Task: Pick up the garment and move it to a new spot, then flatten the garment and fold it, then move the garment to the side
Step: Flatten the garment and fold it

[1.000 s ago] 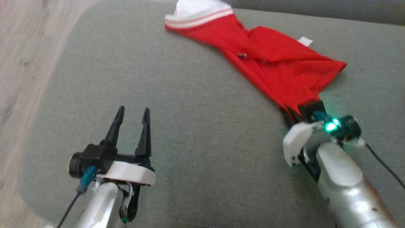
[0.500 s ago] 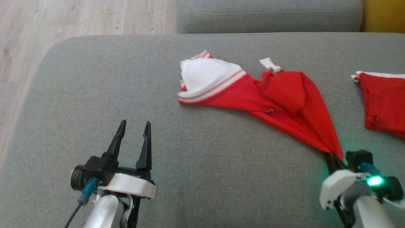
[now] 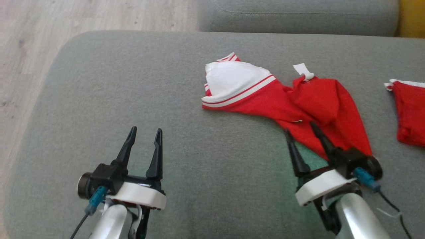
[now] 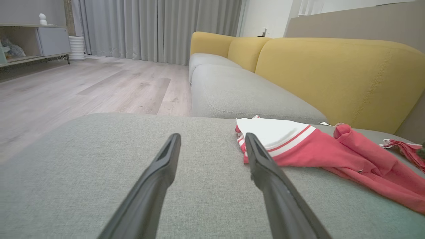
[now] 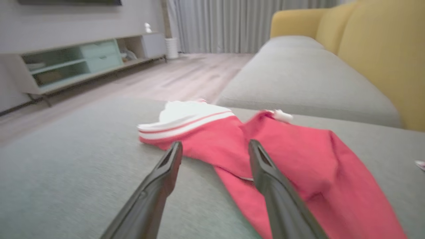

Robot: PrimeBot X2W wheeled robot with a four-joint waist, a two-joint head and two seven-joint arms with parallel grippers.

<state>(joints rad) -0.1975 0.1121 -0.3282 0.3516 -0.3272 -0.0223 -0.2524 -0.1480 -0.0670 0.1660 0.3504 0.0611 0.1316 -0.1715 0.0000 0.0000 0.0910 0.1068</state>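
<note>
Right claw (image 3: 299,127) agape above garment (image 3: 315,99)

right gripper (image 5: 215,143) jaws apart above red garment (image 5: 298,156) on grey cushion (image 5: 66,172)

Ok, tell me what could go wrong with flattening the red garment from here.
1. The garment lies twisted, with one part folded over near its tag; pulling a single corner may drag the bunch instead of spreading it.
2. The right end effector stands open over the narrow end; closing there could pinch several layers at once.
3. A second garment lies close on the right; a wide sweep might catch it.
</note>
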